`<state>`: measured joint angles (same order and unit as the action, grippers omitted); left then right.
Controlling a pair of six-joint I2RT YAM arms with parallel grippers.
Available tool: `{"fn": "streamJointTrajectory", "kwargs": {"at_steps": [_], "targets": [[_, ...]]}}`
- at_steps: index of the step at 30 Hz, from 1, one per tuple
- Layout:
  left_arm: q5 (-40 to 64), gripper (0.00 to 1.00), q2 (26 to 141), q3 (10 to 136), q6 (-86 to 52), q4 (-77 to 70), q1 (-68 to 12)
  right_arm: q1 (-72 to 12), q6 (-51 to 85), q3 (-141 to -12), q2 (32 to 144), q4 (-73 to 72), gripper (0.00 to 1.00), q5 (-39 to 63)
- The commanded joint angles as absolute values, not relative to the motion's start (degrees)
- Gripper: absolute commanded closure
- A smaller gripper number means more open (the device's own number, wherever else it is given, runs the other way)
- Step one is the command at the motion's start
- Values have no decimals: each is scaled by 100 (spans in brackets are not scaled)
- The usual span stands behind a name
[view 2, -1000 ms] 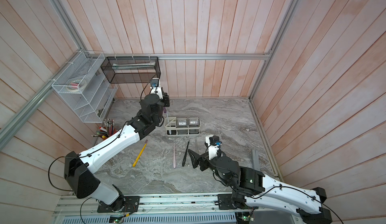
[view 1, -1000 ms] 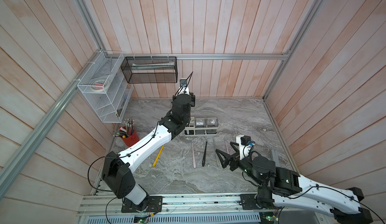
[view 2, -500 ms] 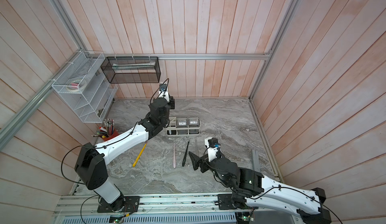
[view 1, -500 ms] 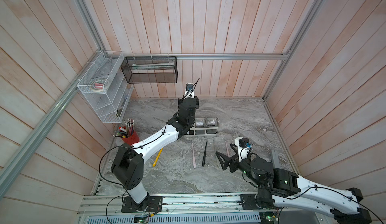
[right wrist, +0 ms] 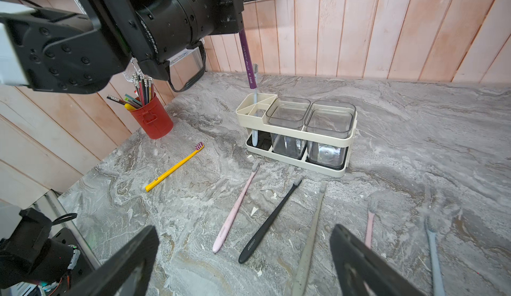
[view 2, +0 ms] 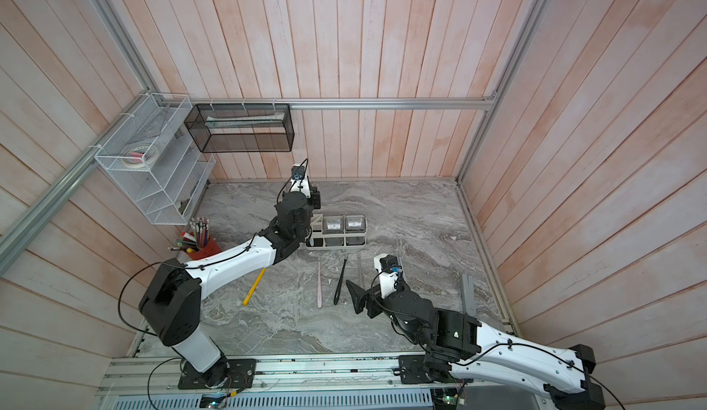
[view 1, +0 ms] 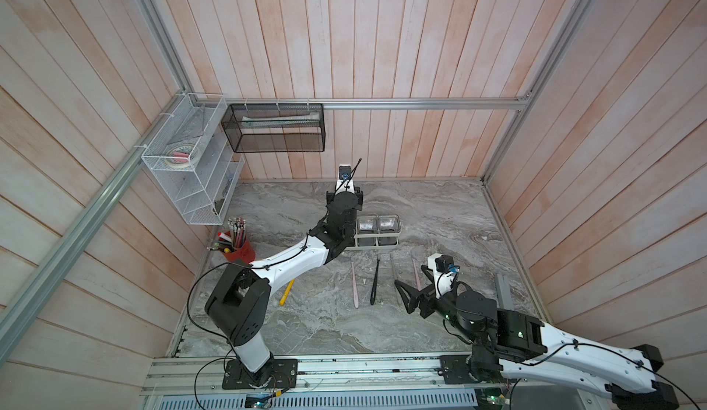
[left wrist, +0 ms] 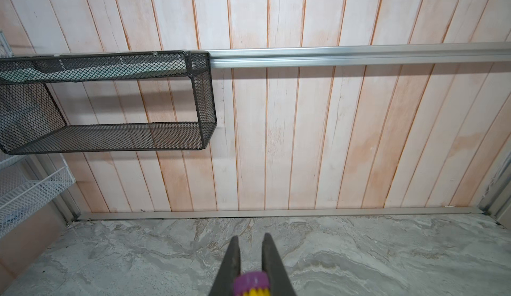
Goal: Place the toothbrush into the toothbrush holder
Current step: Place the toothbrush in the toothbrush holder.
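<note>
Closest to me, the right gripper (right wrist: 244, 229) hangs well above the marble table (right wrist: 414, 142) with its jaws spread wide and nothing between them. Just past it a row of brushes lies flat: a pink toothbrush (right wrist: 237, 203), a black toothbrush (right wrist: 269, 220), a grey toothbrush (right wrist: 312, 231), a second pink brush (right wrist: 370, 225) partly behind the right finger, and a pale blue brush (right wrist: 432, 247). A yellow toothbrush (right wrist: 174, 169) lies well apart from them, towards the red cup (right wrist: 153, 120) of pens by the left wall. Beyond the row stands the toothbrush holder (right wrist: 279, 129), upright, with two clear cups in a row and its divided slot section at the end nearer the red cup. A light blue brush (right wrist: 255, 126) stands upright in one of those slots. Above that same end, the left gripper (left wrist: 251, 238) is clamped on the purple toothbrush (right wrist: 247, 59), gripping near the bristle head. From my right wrist view the handle hangs almost vertical, with its lower end just above the slot rim, not inside it. On the far wall hangs a black mesh basket (left wrist: 110, 137), and beside it on the left wall a white wire rack (view 1: 183, 174).
</note>
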<state>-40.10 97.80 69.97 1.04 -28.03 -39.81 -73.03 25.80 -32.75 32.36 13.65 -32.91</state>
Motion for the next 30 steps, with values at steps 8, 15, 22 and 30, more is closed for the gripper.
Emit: {"fn": "streamJointTrajectory", "kwargs": {"at_steps": [8,15,22,30], "targets": [[-4233,100,10155,6707,244,-3622,-3999,-7256,2531,-3101,3168,1196,2,-3178],[-4366,100,10257,6588,360,-3932,-3999,-7244,2558,-2992,3164,1081,2,-3059],[-4420,100,10351,6436,275,-4072,-4007,-7240,2602,-2927,3164,1022,2,-2981],[-4386,100,10484,6362,99,-4047,-4009,-7242,2690,-2862,3165,989,2,-2910]]}}
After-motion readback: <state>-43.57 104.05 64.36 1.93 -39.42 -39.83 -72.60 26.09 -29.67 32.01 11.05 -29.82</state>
